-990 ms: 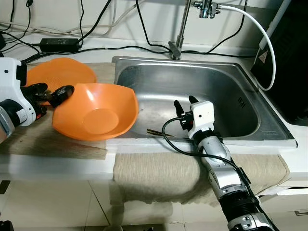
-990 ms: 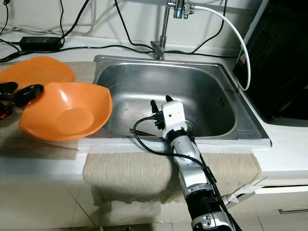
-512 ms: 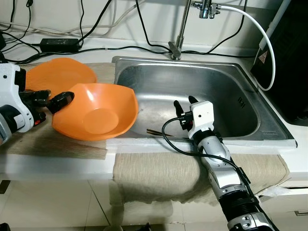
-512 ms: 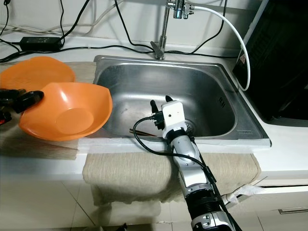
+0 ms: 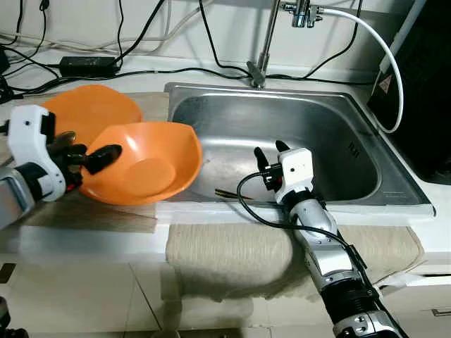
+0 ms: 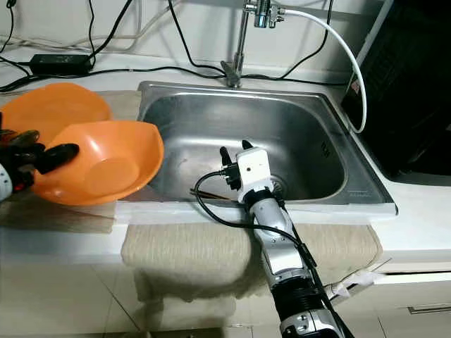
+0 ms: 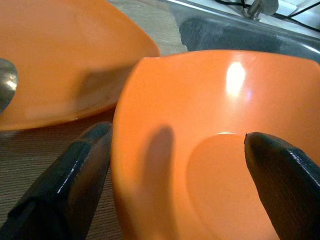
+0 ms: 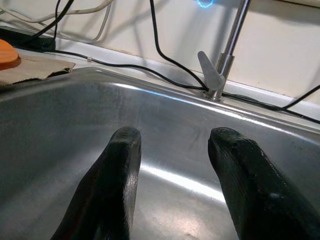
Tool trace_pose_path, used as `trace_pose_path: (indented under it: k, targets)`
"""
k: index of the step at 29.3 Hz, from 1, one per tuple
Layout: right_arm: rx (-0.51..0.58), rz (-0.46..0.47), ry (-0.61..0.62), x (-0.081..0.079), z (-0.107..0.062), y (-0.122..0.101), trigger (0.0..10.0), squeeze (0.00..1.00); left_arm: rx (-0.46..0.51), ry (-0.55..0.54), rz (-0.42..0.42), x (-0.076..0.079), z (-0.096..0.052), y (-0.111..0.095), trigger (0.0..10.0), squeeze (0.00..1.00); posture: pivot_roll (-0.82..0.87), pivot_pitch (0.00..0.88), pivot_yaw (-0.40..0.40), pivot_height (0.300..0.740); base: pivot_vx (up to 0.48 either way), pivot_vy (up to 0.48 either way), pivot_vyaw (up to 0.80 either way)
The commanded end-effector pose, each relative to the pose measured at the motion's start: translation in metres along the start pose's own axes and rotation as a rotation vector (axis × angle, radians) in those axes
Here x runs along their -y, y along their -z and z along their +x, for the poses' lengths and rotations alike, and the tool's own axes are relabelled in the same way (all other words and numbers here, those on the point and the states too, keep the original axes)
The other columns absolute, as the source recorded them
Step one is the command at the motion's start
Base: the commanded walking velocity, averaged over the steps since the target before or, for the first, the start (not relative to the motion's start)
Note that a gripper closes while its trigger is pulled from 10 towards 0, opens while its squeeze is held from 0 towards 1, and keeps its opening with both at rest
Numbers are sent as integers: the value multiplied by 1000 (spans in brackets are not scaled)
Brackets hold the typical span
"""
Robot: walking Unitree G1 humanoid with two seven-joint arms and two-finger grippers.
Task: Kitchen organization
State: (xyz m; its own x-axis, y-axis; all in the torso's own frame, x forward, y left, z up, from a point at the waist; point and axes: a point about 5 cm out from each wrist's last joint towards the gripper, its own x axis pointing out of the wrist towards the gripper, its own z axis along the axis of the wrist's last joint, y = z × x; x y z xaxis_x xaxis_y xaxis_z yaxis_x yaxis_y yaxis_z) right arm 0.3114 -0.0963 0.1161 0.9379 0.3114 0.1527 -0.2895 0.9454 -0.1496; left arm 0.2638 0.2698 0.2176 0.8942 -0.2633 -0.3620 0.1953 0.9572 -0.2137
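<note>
An orange bowl [image 5: 144,165] sits on the counter mat just left of the sink, next to an orange plate [image 5: 91,108]. My left gripper [image 5: 95,151] is open and straddles the bowl's near-left rim. In the left wrist view one finger [image 7: 75,180] is outside the bowl [image 7: 210,100] and the other is inside it. A metal spoon [image 7: 5,87] lies on the plate. My right gripper [image 5: 269,148] hangs open above the steel sink [image 5: 324,134], holding nothing. Thin chopsticks [image 5: 229,193] lie on the sink floor near its front wall.
A faucet [image 5: 264,49] and a white hose [image 5: 391,77] stand behind the sink. Black cables and a power adapter [image 5: 88,65] run along the back of the counter. A black appliance [image 5: 430,98] stands at the right. A beige towel [image 5: 232,253] drapes over the counter's front edge.
My left gripper has moved right onto the bowl, one finger now reaching over its rim. The bowl has shifted slightly. The right arm has not moved.
</note>
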Motion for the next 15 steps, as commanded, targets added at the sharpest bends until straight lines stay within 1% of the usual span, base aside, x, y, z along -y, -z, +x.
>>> trace_pose_path:
  k: [1, 6, 7, 11, 13, 14, 15]
  targets:
    - [-45, 3, 0, 0, -3, 9, 10000, 0, -5, 9, 6, 3, 4, 0, 10000, 0, 208, 2, -38, 740, 0, 0, 0]
    - [-46, 1, 5, 1, -4, 9, 10000, 0, -15, -3, 20, 1, 6, 1, 10000, 0, 204, 4, -35, 740, 0, 0, 0]
    - [-47, 1, 6, 1, -4, 9, 10000, 0, -24, -25, 38, -2, 7, 3, 0, 0, 204, 4, -35, 740, 0, 0, 0]
    - [-47, 0, 6, 1, -4, 9, 10000, 0, -40, -45, 71, -4, 8, 7, 0, 0, 204, 5, -35, 740, 0, 0, 0]
    - [-49, 0, 6, 1, -5, 10, 10000, 0, -47, -53, 88, -5, 8, 9, 0, 86, 204, 7, -36, 740, 0, 0, 0]
    - [-50, 0, 6, 1, -5, 10, 10000, 0, -47, -50, 90, -5, 8, 10, 0, 90, 204, 7, -36, 740, 0, 0, 0]
    - [-51, 0, 6, 1, -5, 10, 10000, 0, -46, -44, 87, -4, 8, 10, 0, 118, 204, 7, -36, 740, 0, 0, 0]
